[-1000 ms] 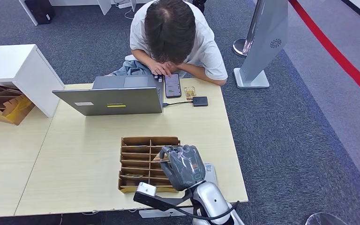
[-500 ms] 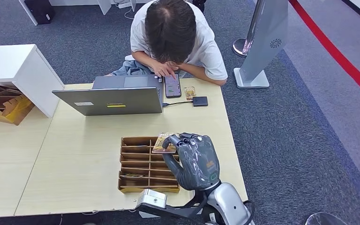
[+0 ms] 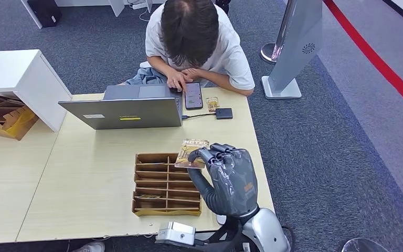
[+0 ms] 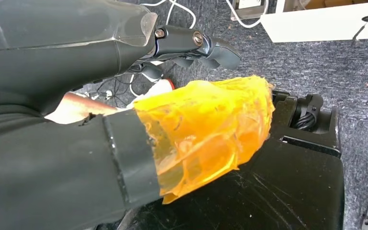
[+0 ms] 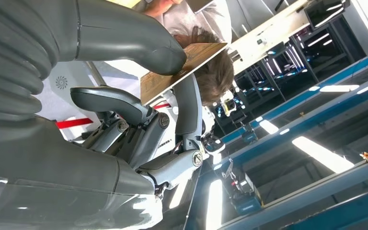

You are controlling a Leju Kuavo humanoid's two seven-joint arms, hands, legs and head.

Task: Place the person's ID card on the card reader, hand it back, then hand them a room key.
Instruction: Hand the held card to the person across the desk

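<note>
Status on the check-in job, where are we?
Late stage, judging from the layout. A small card lies on the table beside the black card reader, near the person, so the ID step looks finished. In hand: the right hand pinches a brown hotel key card above the wooden slotted card tray. Left: carry it across to the person, who is looking at a phone.

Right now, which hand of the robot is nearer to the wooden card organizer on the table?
The right hand: it holds a room key just above the card organizer. The left hand hangs low, over the floor.
</note>
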